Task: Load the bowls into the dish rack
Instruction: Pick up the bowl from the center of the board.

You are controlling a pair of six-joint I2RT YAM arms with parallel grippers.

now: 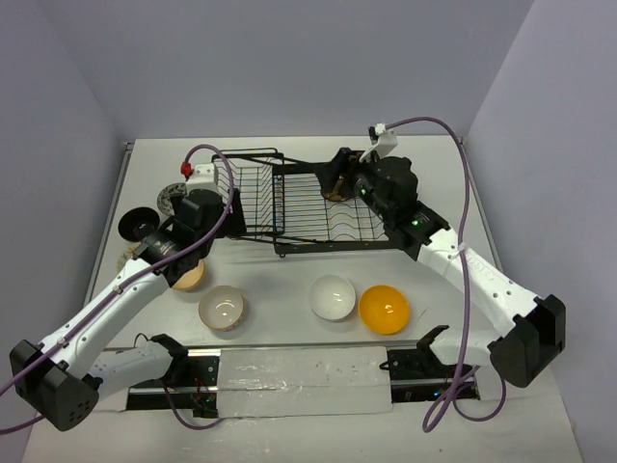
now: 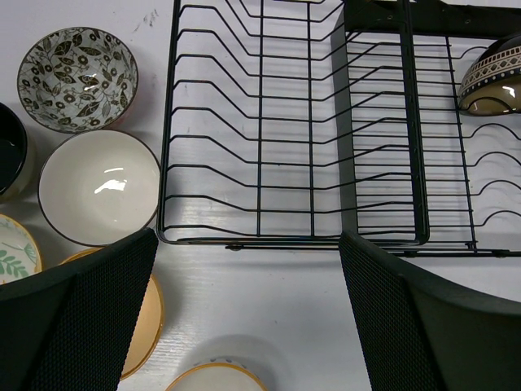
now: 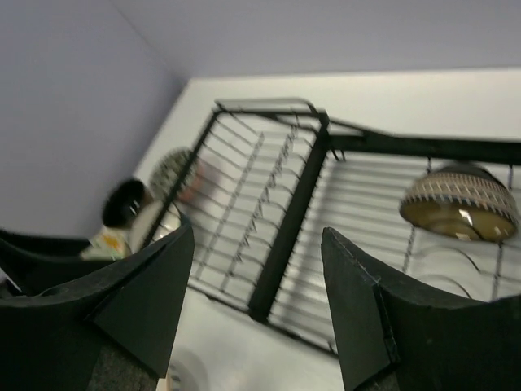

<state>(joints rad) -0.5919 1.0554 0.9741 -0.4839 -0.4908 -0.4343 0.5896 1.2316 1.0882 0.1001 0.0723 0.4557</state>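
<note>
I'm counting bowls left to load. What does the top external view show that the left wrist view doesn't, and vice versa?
Only the top external view: the orange-yellow bowl and a white bowl beside it on the table. Only the left wrist view: the leaf pattern inside the greyish bowl, and a dark-rimmed white bowl next to it. Both: the dish rack, holding one brown patterned bowl.
</note>
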